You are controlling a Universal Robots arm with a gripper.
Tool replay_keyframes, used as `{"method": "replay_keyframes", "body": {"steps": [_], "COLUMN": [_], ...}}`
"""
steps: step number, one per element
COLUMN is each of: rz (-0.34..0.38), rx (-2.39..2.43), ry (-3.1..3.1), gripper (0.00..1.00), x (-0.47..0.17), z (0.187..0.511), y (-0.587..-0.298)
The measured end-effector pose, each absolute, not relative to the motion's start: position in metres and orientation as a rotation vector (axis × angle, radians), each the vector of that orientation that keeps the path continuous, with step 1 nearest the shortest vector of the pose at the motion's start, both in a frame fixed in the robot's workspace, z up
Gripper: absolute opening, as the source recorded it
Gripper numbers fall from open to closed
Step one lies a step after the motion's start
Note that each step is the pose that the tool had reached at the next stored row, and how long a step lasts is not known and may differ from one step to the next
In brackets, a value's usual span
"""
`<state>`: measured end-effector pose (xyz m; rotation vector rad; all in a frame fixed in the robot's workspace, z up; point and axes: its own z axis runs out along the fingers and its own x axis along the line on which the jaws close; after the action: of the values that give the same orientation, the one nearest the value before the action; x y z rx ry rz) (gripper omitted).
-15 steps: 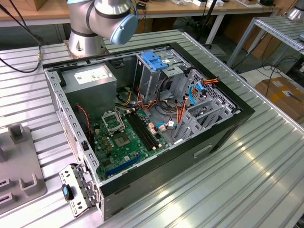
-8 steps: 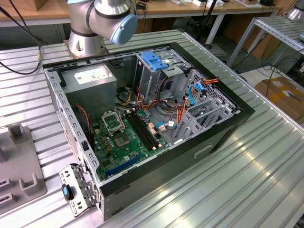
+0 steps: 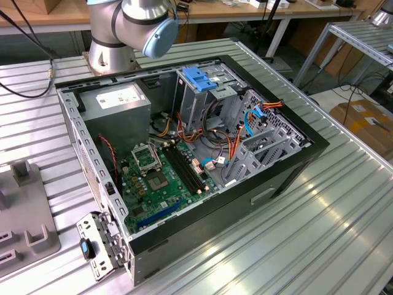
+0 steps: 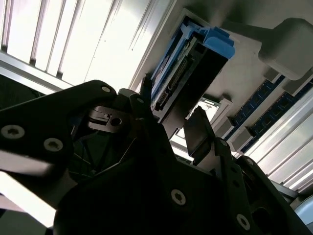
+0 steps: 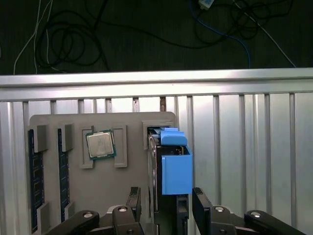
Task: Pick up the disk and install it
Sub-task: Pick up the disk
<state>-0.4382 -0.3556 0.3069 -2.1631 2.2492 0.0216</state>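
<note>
Squarely over the upright disk, end effector wide astride it.

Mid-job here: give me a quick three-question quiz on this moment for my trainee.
1. True or false: the disk stands on edge in a slot of the grey tray.
2. What lies flat on that tray beside the disk? A) a processor chip B) a screwdriver C) a fan
3. Fill in: the gripper is ___, with one finger on each side of the disk.
Key: 1 true; 2 A; 3 open.
</note>
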Motion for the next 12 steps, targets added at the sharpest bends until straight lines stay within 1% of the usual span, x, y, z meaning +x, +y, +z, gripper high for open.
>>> {"method": "replay_keyframes", "body": {"steps": [12], "rz": [0.022], "rx": [-2.163], "ry": [2.249], "gripper": [0.54], "x": [-0.4382], "z": [0.3067], "y": [-0.3524]}}
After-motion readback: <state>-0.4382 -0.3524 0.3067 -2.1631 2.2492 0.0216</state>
